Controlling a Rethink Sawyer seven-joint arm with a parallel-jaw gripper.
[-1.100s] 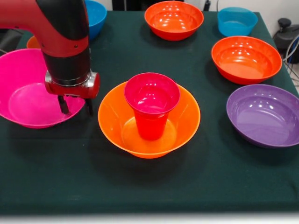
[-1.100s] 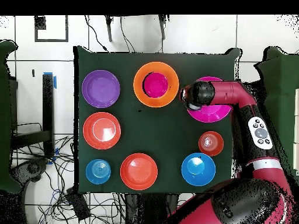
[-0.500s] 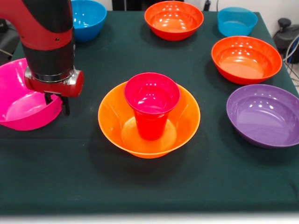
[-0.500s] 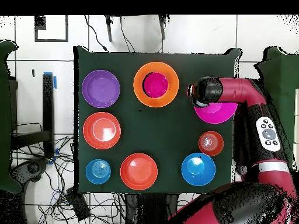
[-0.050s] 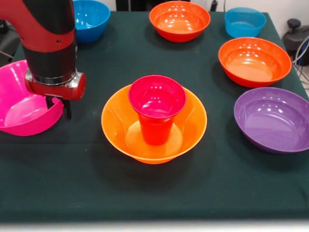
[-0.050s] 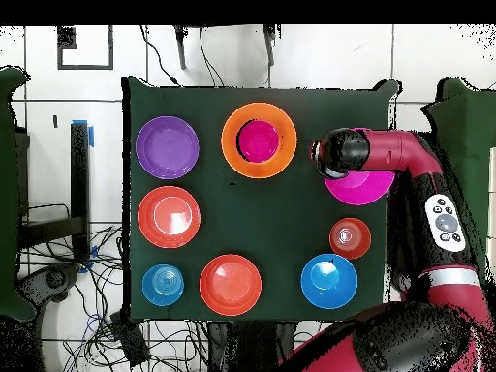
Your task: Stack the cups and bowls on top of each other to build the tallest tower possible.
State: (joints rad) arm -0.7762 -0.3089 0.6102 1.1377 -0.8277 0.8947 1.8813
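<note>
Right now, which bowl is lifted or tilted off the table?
The large pink bowl at the table's edge. It tilts with its rim at the hand, while the orange-red, blue and purple bowls sit flat and untouched.

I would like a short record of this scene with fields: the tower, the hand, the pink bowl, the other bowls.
tower: red cup standing upright inside the large orange bowl
hand: hand at the pink bowl's rim, gripping it
pink bowl: pink bowl tilted, at the table edge
other bowls: purple bowl, three orange-red bowls, blue bowls, all apart on the table
</note>
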